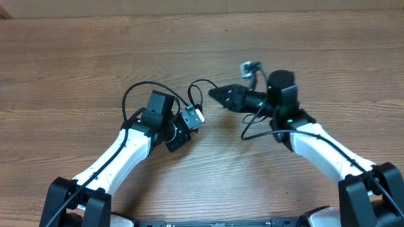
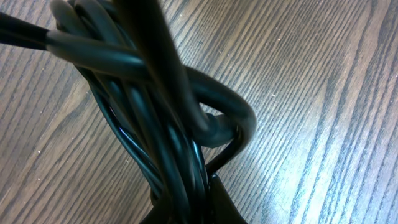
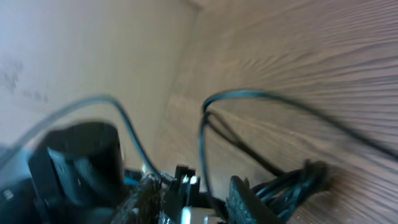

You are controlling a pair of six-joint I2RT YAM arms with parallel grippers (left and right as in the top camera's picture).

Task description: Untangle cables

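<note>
The thin black rubber-sheathed cables (image 2: 146, 124) will likely handle as light, limp and a little springy. They bend freely and hold no shape under a push, and their glossy sheath looks smooth enough to slide through a loose hold. A hard pull would probably only tighten the knot. The better hold, I judge, is on 1 strand just beside the crossing, or on a free loop, while the other arm pins the bundle. Plug ends would be stiffer and give a surer grip, but I cannot pick them out clearly here.

The left wrist view shows several strands running side by side, with 1 duller strand wrapped around them in a tight loop. From overhead, 2 thin loops arch out of the tangle toward the far edge of the pale wood-grain desk (image 1: 76, 63). The tangle sits about midway between the desk's left and right edges, between the 2 arms.

The left pincer (image 1: 191, 120) is closed, seemingly clamped on the bundle. The right pincer (image 1: 216, 94) points at the tangle from the right, just beside it. Its own view is blurred, but its jaws are partly open.
</note>
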